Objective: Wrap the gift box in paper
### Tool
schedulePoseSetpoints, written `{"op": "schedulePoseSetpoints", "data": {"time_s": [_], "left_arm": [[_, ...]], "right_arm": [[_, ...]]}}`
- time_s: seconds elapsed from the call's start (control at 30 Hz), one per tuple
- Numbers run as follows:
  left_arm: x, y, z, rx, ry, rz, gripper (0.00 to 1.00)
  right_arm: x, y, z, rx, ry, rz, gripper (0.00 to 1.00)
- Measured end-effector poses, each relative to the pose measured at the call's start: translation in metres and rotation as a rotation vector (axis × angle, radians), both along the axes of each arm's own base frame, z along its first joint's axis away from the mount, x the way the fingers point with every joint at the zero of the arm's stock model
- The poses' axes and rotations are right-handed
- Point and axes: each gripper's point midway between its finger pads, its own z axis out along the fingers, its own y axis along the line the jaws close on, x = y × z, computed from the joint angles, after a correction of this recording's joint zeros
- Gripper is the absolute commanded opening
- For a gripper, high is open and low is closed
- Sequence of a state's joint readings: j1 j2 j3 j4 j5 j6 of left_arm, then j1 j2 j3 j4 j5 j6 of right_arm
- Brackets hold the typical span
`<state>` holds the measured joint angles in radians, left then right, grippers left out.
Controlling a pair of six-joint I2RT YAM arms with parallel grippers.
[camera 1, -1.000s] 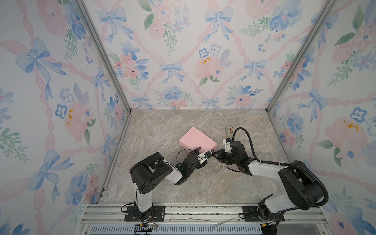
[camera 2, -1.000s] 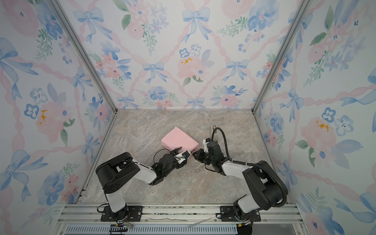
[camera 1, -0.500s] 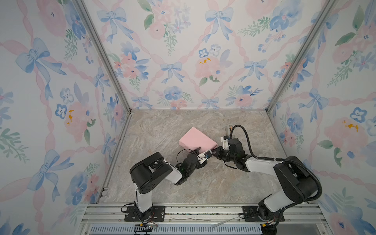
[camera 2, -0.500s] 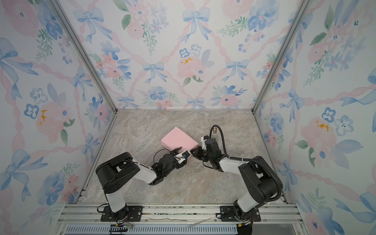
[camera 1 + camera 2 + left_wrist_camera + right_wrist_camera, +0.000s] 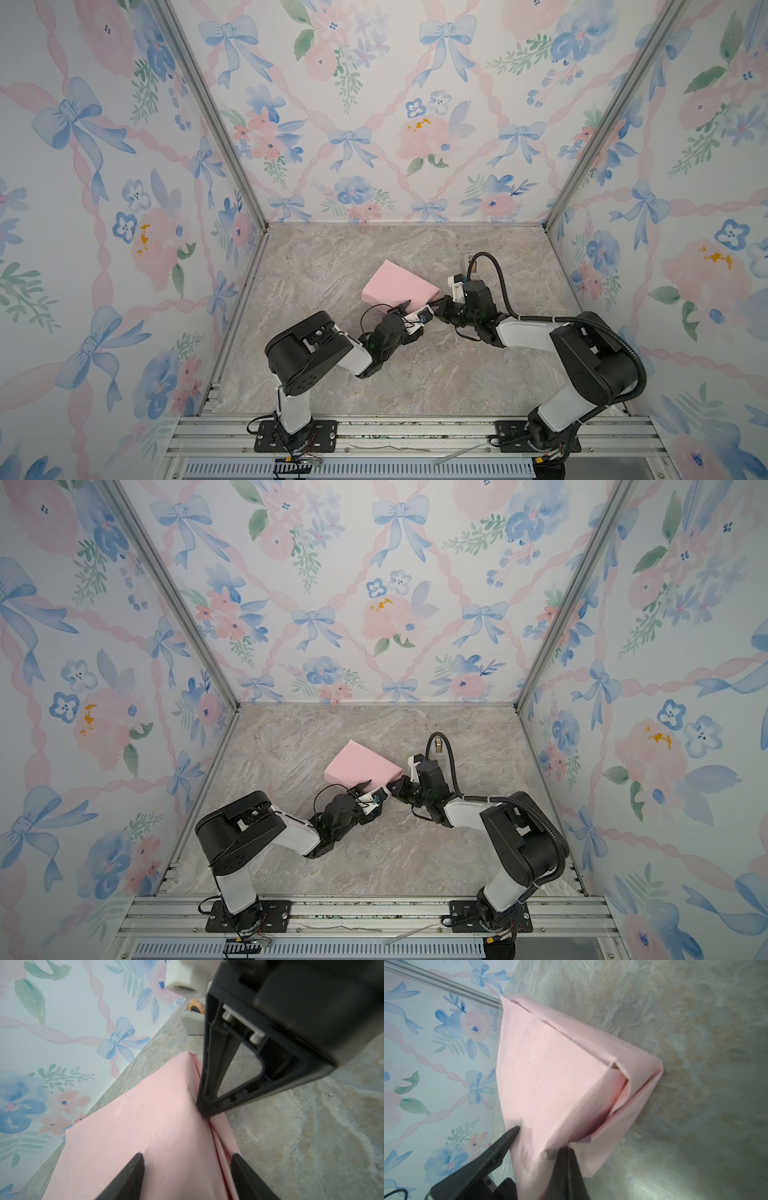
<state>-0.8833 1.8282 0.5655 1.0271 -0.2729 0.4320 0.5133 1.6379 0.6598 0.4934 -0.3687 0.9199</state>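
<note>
Pinching a fold of the pale pink paper sheet (image 5: 550,1064), right end effector (image 5: 540,1138) fully closed. Left end effector (image 5: 187,1157) jaws apart, tips on same folded parcel, middle of grey marble-pattern desk (image 5: 332,257). Gift box not visible under wrap.

The thin pale pink paper (image 5: 395,286) (image 5: 360,764) is folded up into a flat, box-shaped parcel. It lies near the middle of the grey stone-look table (image 5: 332,257), turned so one corner points at the back wall. At one end its flaps (image 5: 629,1084) are folded in, with small gaps between them.
</note>
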Motion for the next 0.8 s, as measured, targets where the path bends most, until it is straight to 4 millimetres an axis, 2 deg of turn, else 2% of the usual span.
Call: {"op": "schedulePoseSetpoints", "data": {"time_s": [0.1, 0.23, 0.4, 0.53, 0.63, 0.8], "left_arm": [[-0.001, -0.001, 0.002, -0.014, 0.012, -0.003, 0.71], [-0.007, -0.004, 0.008, -0.036, 0.039, -0.024, 0.74], [-0.013, -0.009, 0.038, -0.103, 0.042, -0.062, 0.75], [-0.012, -0.013, 0.067, -0.185, 0.073, -0.085, 0.7], [0.006, -0.007, 0.09, -0.261, 0.132, -0.054, 0.62], [0.049, 0.013, 0.116, -0.365, 0.226, 0.041, 0.39]], "right_arm": [[-0.003, -0.001, 0.005, 0.007, -0.014, 0.001, 0.16], [-0.012, -0.007, 0.022, 0.021, -0.056, 0.005, 0.18], [-0.024, -0.021, 0.044, 0.025, -0.111, -0.008, 0.16], [-0.025, -0.038, 0.039, -0.002, -0.099, -0.042, 0.1], [-0.023, -0.048, 0.027, -0.031, -0.066, -0.065, 0.06], [-0.018, -0.043, 0.002, -0.065, -0.002, -0.055, 0.02]]}}
